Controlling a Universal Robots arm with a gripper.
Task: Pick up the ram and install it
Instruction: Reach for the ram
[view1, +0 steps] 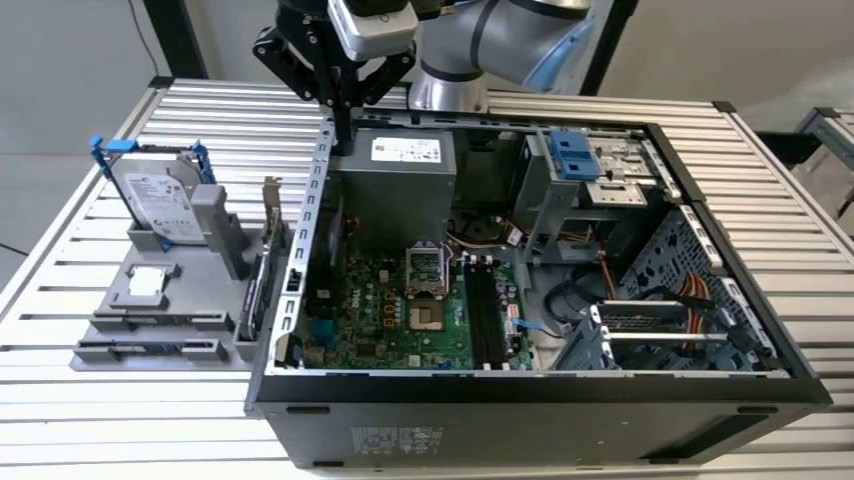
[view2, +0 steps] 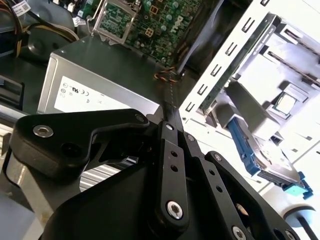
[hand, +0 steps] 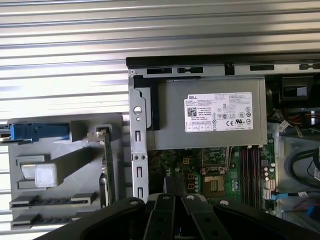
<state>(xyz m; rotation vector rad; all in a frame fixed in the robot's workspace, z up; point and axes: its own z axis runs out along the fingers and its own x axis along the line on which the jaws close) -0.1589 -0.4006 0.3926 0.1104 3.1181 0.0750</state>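
Your black two-finger gripper (view1: 344, 140) hangs with its fingers pointing straight down over the back wall of the open black computer case (view1: 534, 395). It is just above the grey metal power supply box (hand: 210, 120). The fingers are pressed together and you can see nothing between them, so it carries no part. The ram (hand: 52, 200), as far as you can judge, is the long dark strip standing on its thin edge in a holder of the grey moulded fixture (hand: 70, 160). That puts it outside the case and well apart from the fingers, toward the exterior view's left. A second strip like it sits just beside it, and you cannot tell the two apart. The fixture probably keeps each part upright so that both flat faces are free for a pinch from above. The ram's long axis runs across the exterior view, left to right. It therefore lies crosswise to the black motherboard slots (view1: 481, 310), which run away from the case's near rim. Between the ram and the fingers stands a thin green-edged expansion card (hand: 106, 165), close against the case wall.
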